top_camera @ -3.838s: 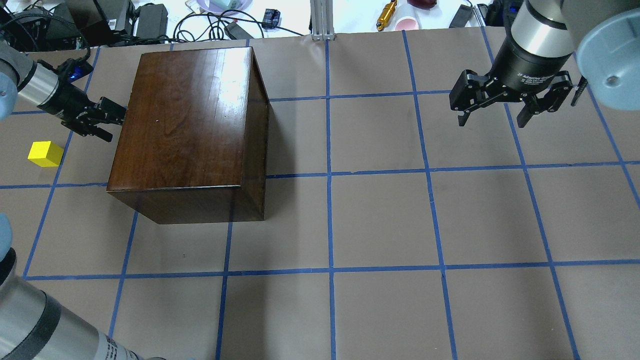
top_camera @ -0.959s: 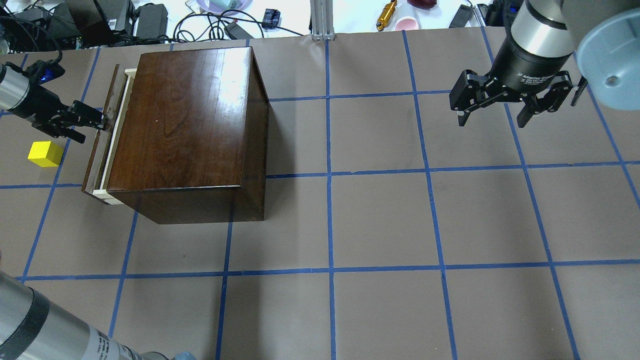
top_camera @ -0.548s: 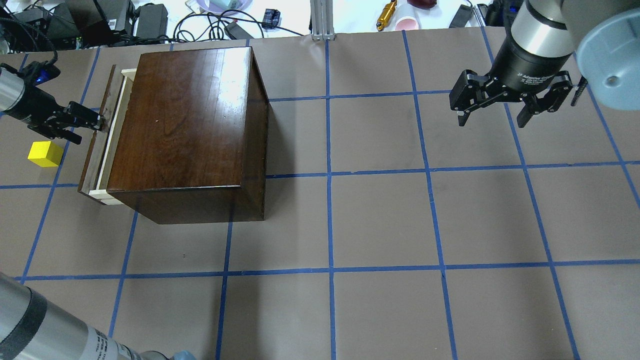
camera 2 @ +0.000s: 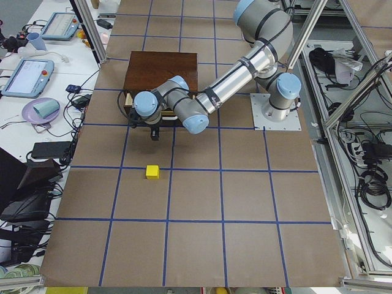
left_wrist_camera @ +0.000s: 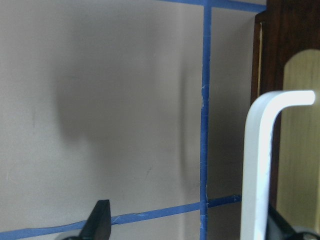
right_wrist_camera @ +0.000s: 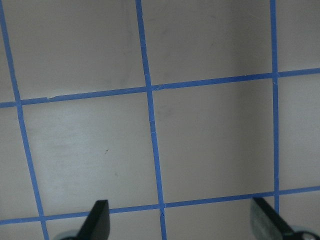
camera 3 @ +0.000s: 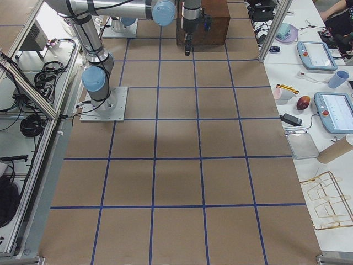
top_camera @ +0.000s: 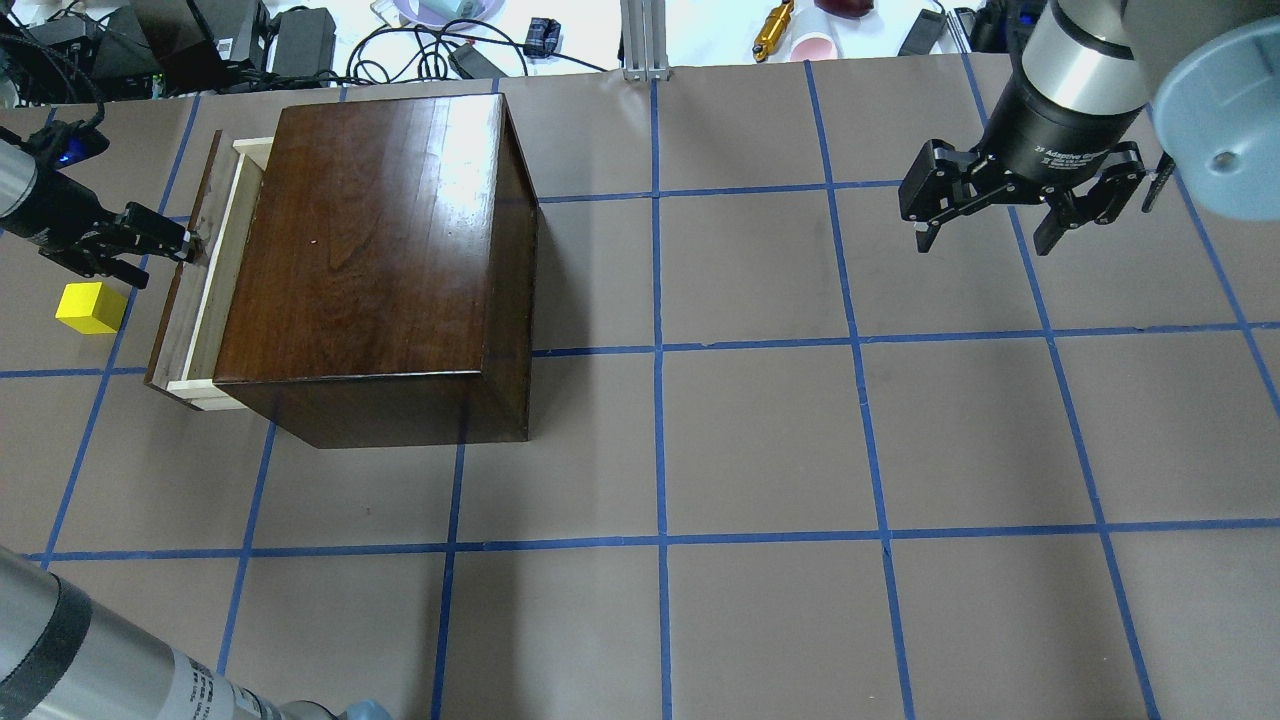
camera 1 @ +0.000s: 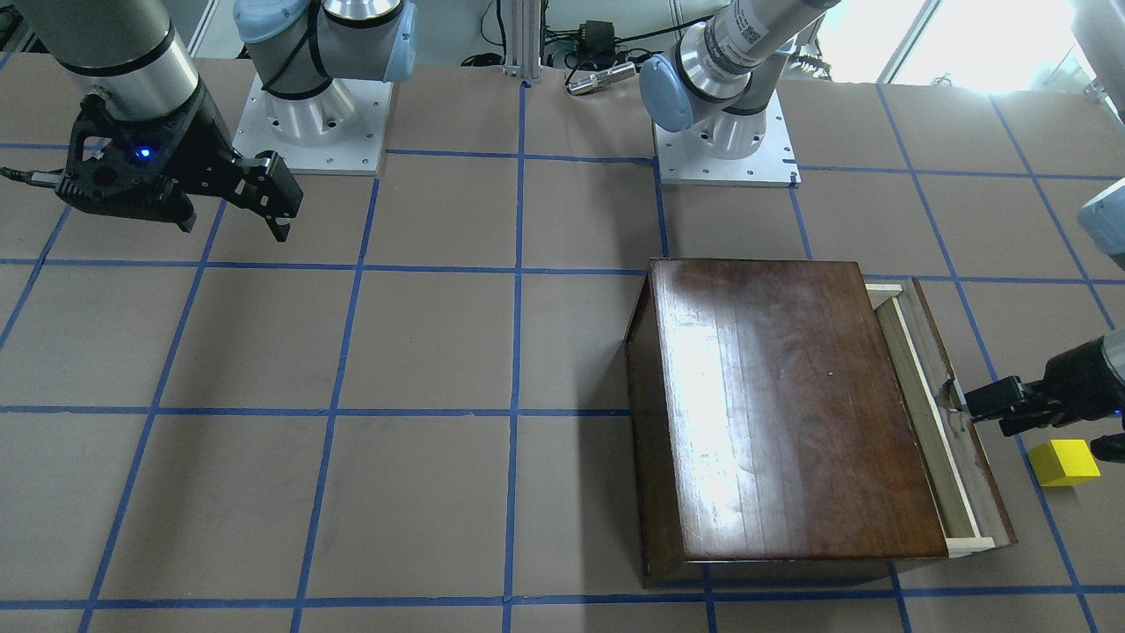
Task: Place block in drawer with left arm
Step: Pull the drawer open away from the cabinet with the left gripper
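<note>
The yellow block lies on the table to the left of the dark-brown box, and it also shows in the front view. The drawer is partly out of the box's left side, with a strip of its pale wood inside showing. My left gripper is at the drawer's dark front panel, just to the right of the block. In the left wrist view its fingers stand wide apart and the white handle is between them, close to the right one. My right gripper is open and empty, high at the far right.
Cables, chargers and small items lie along the table's far edge. The box stands on the robot's left half of the brown, blue-taped table. The two arm bases stand at the robot's side.
The drawer has slid further out of the box to the left. My left gripper has moved left with it, towards the block. The right arm has not moved.
</note>
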Controlling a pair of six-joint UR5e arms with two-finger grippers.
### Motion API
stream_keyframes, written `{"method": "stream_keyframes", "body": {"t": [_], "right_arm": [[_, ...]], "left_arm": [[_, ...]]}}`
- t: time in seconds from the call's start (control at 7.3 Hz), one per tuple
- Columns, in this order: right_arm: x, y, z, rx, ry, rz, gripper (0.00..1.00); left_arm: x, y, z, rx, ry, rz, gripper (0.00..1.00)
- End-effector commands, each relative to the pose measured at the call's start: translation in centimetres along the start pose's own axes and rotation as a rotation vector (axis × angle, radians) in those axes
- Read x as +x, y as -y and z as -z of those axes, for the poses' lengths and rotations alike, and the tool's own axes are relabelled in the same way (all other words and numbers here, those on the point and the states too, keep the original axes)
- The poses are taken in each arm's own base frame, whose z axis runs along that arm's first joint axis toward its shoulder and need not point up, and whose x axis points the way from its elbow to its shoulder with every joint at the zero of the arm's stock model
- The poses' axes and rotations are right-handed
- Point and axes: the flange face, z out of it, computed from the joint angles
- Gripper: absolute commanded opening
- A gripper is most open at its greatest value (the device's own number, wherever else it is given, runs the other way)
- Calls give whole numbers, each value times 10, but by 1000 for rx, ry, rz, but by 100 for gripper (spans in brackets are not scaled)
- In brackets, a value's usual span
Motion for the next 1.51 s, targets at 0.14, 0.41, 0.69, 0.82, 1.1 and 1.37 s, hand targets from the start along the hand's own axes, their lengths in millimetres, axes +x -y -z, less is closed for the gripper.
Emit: {"method": "stream_keyframes", "body": {"t": [0.14, 0.41, 0.69, 0.82, 1.1, 1.37], "right_arm": [[0, 0, 0, 0, 0, 0, 100], [0, 0, 0, 0, 0, 0, 100], [0, 0, 0, 0, 0, 0, 100], [0, 0, 0, 0, 0, 0, 100], [0, 0, 0, 0, 0, 0, 100], [0, 0, 0, 0, 0, 0, 100]], "left_arm": [[-6, -2, 2, -3, 10, 6, 98], [-8, -3, 7, 1, 16, 11, 98], [-10, -5, 11, -16, 53, 10, 98], [-10, -5, 11, -16, 53, 10, 98], [-11, -6, 11, -15, 55, 11, 98], [-13, -6, 12, -22, 67, 9, 98]]}}
